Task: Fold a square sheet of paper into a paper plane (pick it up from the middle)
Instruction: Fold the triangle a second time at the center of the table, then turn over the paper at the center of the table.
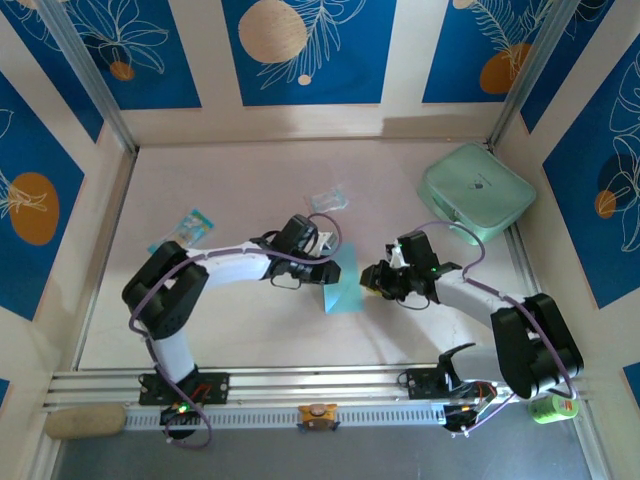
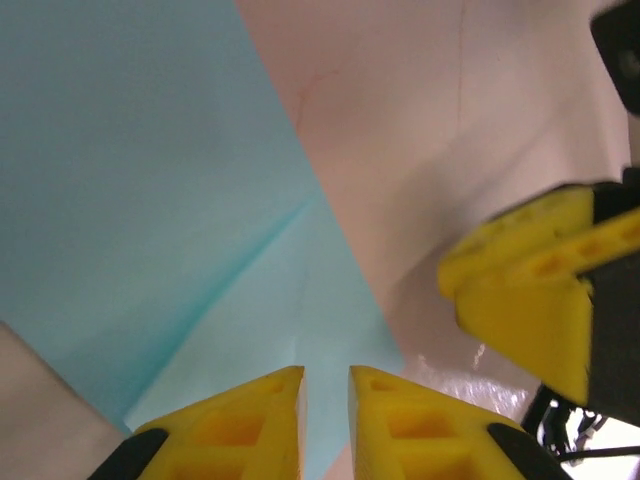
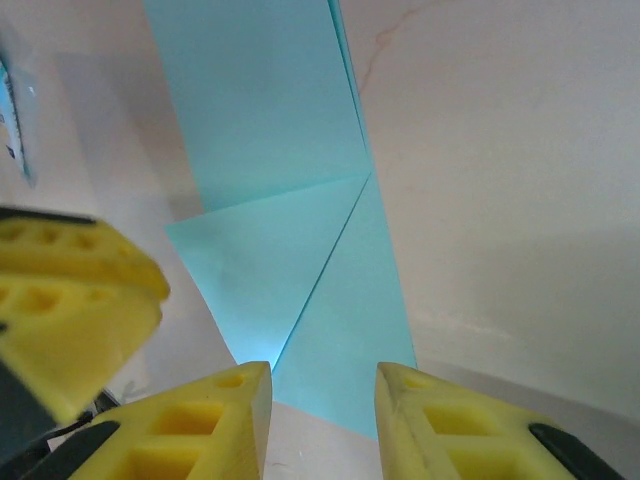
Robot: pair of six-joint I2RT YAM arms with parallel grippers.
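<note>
Both empty — left gripper (image 2: 325, 398) narrow, right gripper (image 3: 323, 400) wider — the square sheet of paper (image 1: 344, 290) lies between them.

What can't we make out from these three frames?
Top view: the folded light-blue paper sheet is partly covered by the left gripper, so its full outline is hidden.
Left wrist: the sheet runs off the top and left edges; whether the left fingers touch it is unclear.
Right wrist: its far end is cut by the top edge.
Top view: print on the small blue-and-white packet is too small to read.
</note>
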